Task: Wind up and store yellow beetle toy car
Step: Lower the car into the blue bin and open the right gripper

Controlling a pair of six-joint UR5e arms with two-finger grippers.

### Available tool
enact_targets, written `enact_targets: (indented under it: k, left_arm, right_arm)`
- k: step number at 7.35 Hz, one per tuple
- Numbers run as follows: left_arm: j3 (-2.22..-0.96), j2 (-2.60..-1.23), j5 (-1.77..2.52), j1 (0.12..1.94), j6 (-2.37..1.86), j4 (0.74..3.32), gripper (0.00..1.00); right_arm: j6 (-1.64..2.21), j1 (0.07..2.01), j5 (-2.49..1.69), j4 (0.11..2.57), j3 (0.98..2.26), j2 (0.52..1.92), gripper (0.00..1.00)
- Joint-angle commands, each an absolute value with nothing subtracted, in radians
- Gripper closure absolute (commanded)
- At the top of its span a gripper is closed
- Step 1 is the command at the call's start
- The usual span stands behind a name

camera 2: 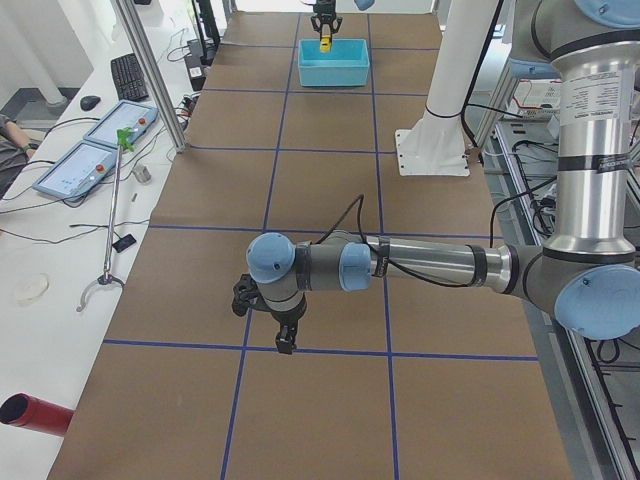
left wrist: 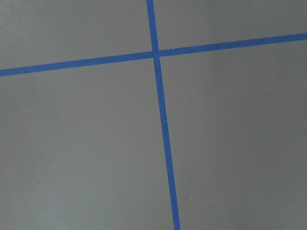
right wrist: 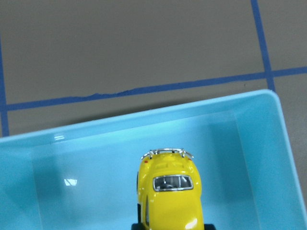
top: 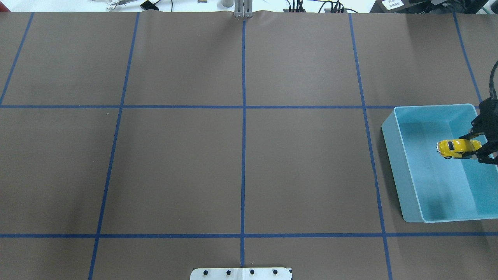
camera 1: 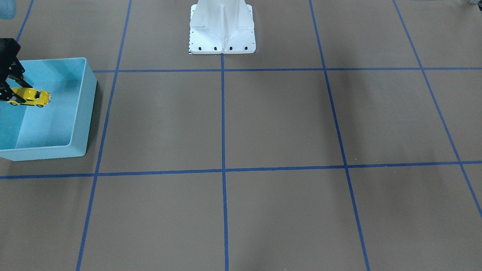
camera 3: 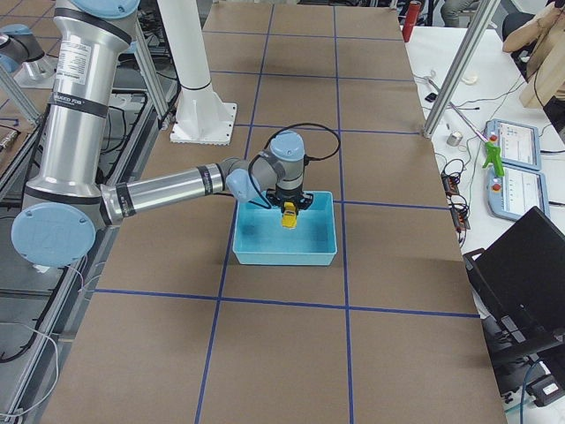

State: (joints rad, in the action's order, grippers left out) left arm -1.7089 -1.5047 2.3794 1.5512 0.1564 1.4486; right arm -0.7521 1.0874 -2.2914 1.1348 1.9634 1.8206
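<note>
Overhead exterior, right edge: squeezing glossy yellow Beetle-shaped toy car point(top: 453, 147) with right end effector point(top: 469, 147), over light blue plastic bin point(top: 389, 155). Likely light, rigid, slippery; better pinch across sides. Cannot tell left end effector point(camera 2: 287, 340) opening.

Left gripper point(camera 2: 284, 340), on the near, large arm reaching in from the robot-side edge of the table point(camera 2: 330, 190), hangs fingers-down over a blue tape line point(camera 2: 180, 345) toward the near edge; jaw state cannot be determined. Light blue bin point(camera 2: 333, 75) stands at the middle of the far edge. Right gripper point(camera 2: 324, 30), far and small, is above the bin, with the yellow beetle toy car point(camera 2: 325, 44) at its fingers. White pedestal point(camera 2: 432, 150) stands by the robot-side edge. Beyond the opposite edge, a white bench point(camera 2: 40, 240) carries two control panels point(camera 2: 120, 122), a reach tool point(camera 2: 111, 215) and a red cylinder point(camera 2: 35, 413).
</note>
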Motion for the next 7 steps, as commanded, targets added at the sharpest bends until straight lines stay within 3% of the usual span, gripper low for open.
enact_targets:
  k: [1, 7]
  left_arm:
    - [-1.710, -1.505, 2.379, 1.549, 0.155, 1.451, 0.00]
    - [-1.704, -1.506, 2.379, 1.545, 0.143, 1.450, 0.00]
  right_arm:
    - [-0.744, 1.083, -2.296, 0.944, 1.856, 1.844, 1.00]
    - [-0.649, 0.933, -2.240, 0.946, 1.819, 1.784, 1.00]
